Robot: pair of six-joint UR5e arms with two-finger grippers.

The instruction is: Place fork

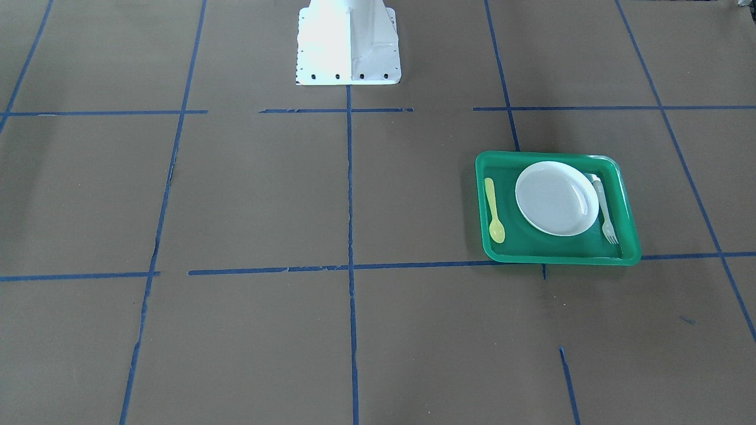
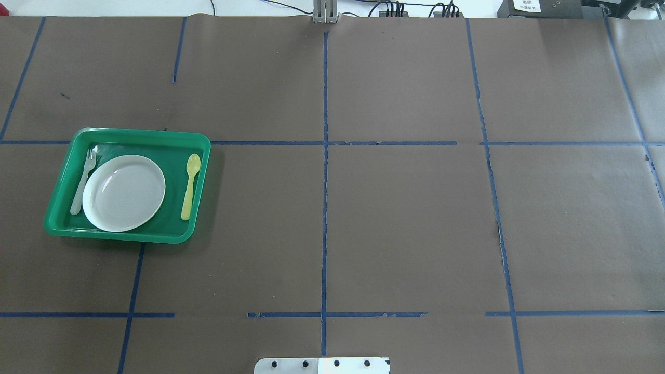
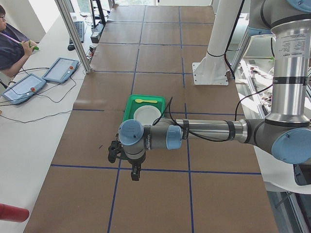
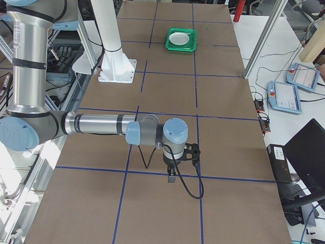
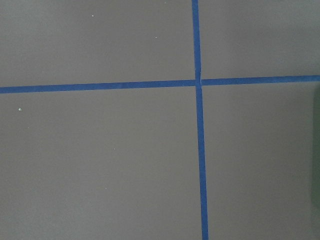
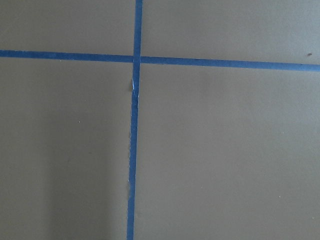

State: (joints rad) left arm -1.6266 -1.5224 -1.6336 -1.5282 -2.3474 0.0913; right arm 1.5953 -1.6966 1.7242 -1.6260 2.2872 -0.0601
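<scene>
On my overhead feed the brown-papered table [image 2: 363, 218] fills the frame. The side cameras show the left arm [image 3: 209, 130] and right arm [image 4: 101, 124] stretched level over it, left gripper [image 3: 135, 174] and right gripper [image 4: 171, 175] pointing down – I cannot tell whether either's fingers are spread or pressed together. At middle left a green tray [image 2: 140, 134] holds a white plate [image 2: 123, 193] – the fork [image 2: 83, 182] lies just beside its left rim, tines toward the frame's top, a yellow spoon [image 2: 189, 186] to its right.
</scene>
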